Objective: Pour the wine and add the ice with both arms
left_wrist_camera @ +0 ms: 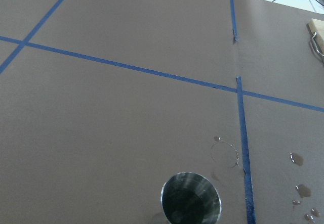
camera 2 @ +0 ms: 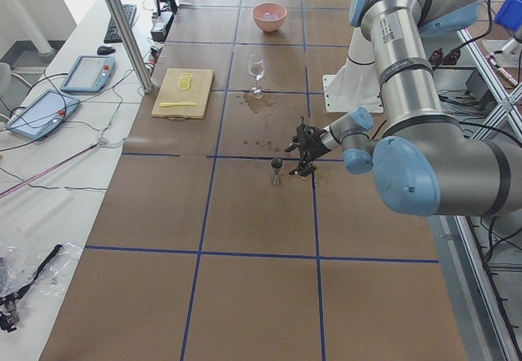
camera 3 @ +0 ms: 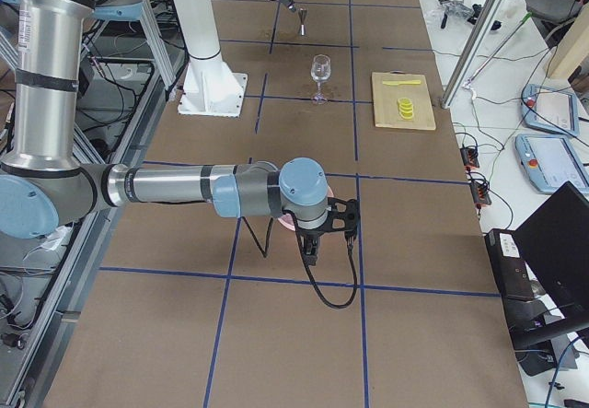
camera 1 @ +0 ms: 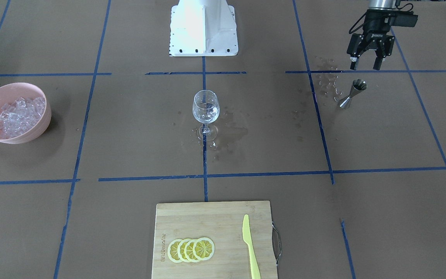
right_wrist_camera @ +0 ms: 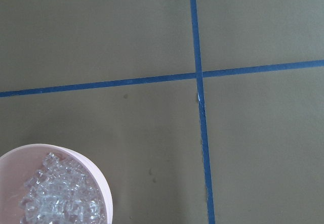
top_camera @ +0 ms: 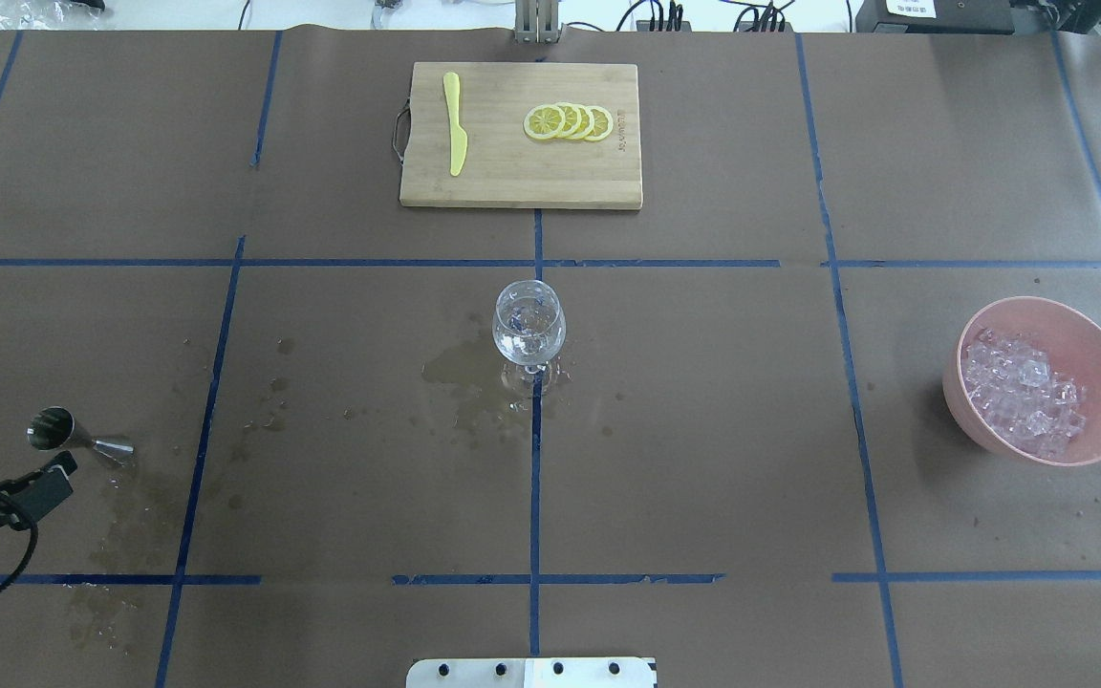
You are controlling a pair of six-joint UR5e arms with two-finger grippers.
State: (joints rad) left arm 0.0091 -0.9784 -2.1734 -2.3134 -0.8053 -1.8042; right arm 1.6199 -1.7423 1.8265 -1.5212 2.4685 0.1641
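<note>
Glassy ice (camera 1: 19,115), polished metal jigger (camera 1: 351,94), wooden board (camera 1: 207,221), matt paper table (camera 1: 381,135).

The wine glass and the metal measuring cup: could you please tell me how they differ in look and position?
The wine glass is clear, with a round bowl on a thin stem; the measuring cup is shiny metal, hourglass-shaped. The wine glass stands mid-table on a blue tape line; the measuring cup stands near the open left hand. Both are upright, with wet patches nearby.
</note>
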